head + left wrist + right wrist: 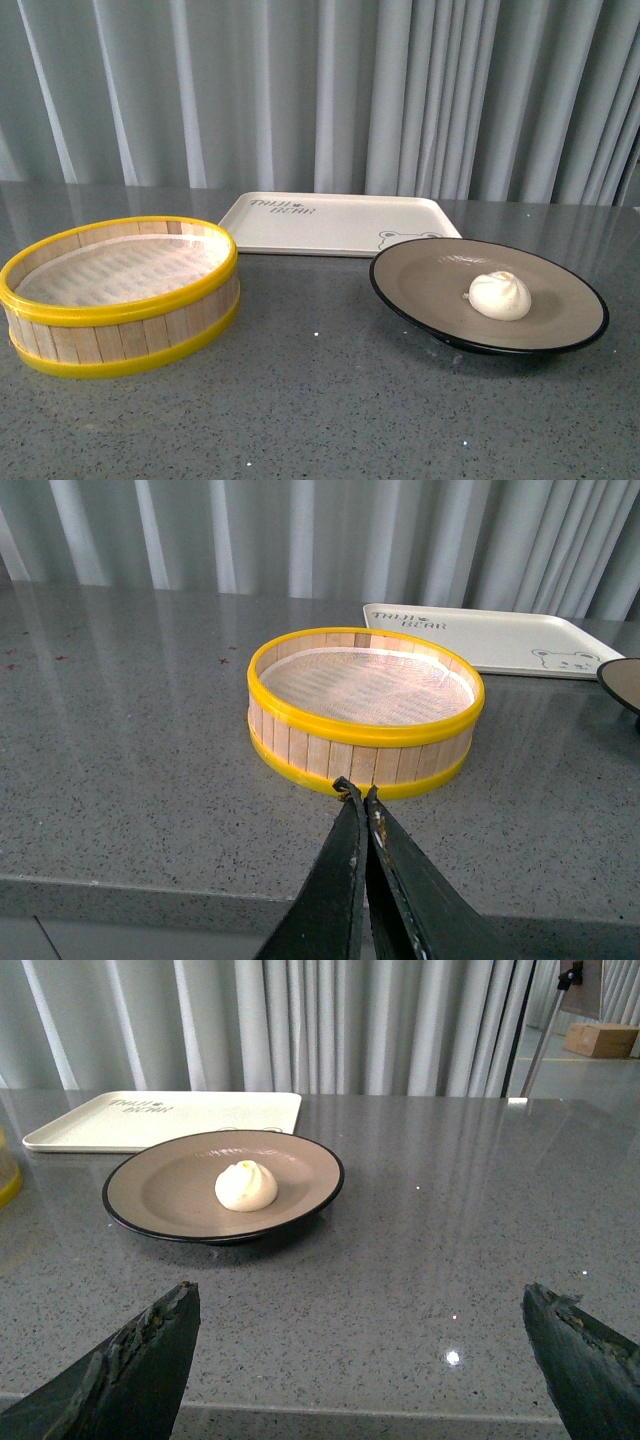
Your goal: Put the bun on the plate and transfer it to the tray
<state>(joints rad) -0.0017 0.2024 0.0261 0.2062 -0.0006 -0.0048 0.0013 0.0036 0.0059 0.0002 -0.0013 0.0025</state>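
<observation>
Bun (246, 1185) is sitting on the plate (160, 1195), a bit off the middle, pleated top pointing up. From my right gripper (360, 1300) it's out ahead to the left and well apart, nothing between us but bare grey counter (420, 1260) and the plate's rim. That gripper is spread wide, the 2 fingers far from each other and holding nothing.

The plate isn't on the tray (330, 225) yet. It's on the counter just beside the tray's near corner, the one with the bear face. I can't tell if the rim actually touches it. The tray lies flat, farther out from both my grippers than the plate.

My left gripper (358, 792) is pinched closed, the 2 tips pressed together with nothing in them. Just ahead of those tips is the yellow-rimmed wooden steamer (365, 750), close but not touching, white liner inside. The tray is beyond it, toward my right-arm side.

Grey curtain (320, 90) hangs behind the whole counter.
</observation>
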